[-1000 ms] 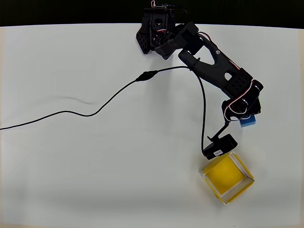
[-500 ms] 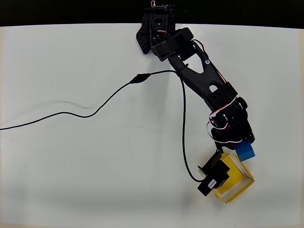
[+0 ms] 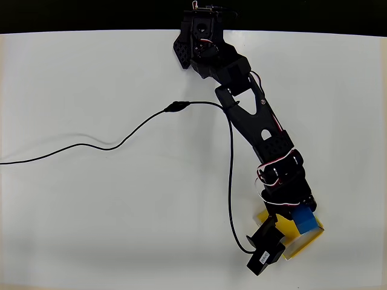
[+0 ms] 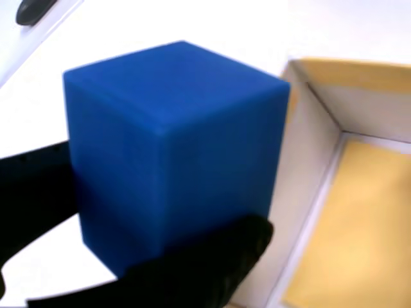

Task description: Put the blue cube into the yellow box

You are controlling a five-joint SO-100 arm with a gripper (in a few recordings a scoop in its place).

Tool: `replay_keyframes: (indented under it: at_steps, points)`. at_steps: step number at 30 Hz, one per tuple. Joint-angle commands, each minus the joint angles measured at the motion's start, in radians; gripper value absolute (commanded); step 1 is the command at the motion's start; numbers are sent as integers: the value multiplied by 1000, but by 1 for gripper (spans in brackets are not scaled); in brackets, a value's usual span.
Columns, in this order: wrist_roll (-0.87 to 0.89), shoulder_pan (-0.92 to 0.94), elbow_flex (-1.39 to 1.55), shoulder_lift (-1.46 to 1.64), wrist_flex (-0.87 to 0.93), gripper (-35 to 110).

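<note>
The blue cube [image 3: 305, 220] is held in my black gripper [image 3: 300, 217], which is shut on it above the yellow box [image 3: 309, 238] near the table's front right. In the wrist view the blue cube [image 4: 170, 147] looms large between the black fingers [image 4: 192, 269], and the yellow box [image 4: 359, 212] lies to its right with its pale inner wall and yellow floor showing. The arm covers much of the box from overhead.
A black cable [image 3: 109, 145] snakes across the white table [image 3: 91, 211] from the left edge to the arm. The arm's base [image 3: 199, 36] stands at the far edge. The wrist camera housing [image 3: 265, 248] overhangs the box's left side.
The arm has swung toward the front, carrying the blue cube from beside the box's far corner to over the box.
</note>
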Motion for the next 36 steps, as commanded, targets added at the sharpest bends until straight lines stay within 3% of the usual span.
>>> replay_keyframes:
  at_steps: [1, 21, 36]
  points:
    - [-23, 0, -160, 29, -41, 15]
    - [-40, 57, -204, -133, -155, 17]
    - [17, 55, -198, -143, -218, 30]
